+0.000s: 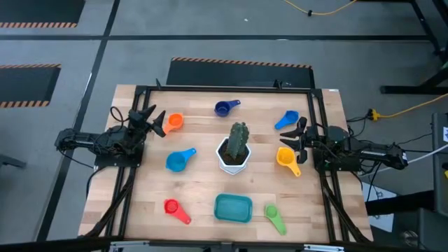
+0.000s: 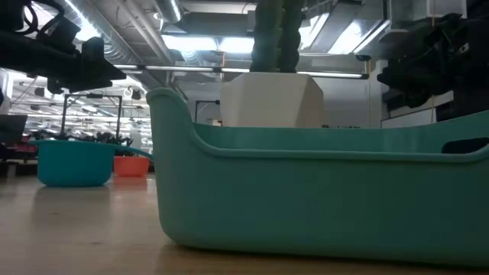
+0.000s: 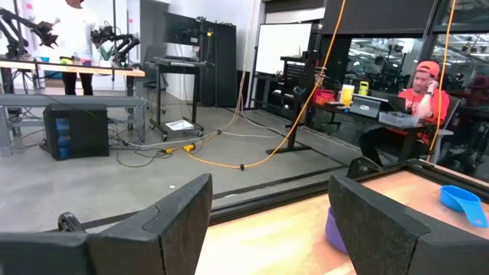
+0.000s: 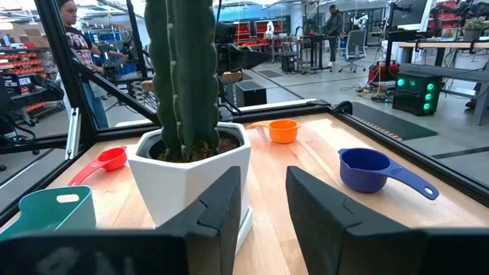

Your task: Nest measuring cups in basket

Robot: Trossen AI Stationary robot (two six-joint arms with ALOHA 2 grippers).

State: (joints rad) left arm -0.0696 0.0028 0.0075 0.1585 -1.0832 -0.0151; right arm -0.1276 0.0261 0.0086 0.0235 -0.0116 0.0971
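Several measuring cups lie bottom-down on the wooden table: orange (image 1: 174, 122), dark blue (image 1: 224, 108), two light blue (image 1: 178, 160) (image 1: 285, 120), yellow (image 1: 287, 159), red (image 1: 173, 208) and green (image 1: 274, 217). The teal basket (image 1: 232, 207) sits near the front edge, holding nothing. My left gripper (image 1: 157, 121) hovers open at the table's left side, beside the orange cup. My right gripper (image 1: 295, 136) hovers open at the right side, between a light blue cup and the yellow one. In the right wrist view its fingers (image 4: 263, 179) point at the cactus pot.
A white pot with a green cactus (image 1: 234, 150) stands at the table's middle, among the cups. A black frame (image 1: 224, 89) runs round the table's edges. A person in red (image 3: 416, 99) sits at a desk beyond the table.
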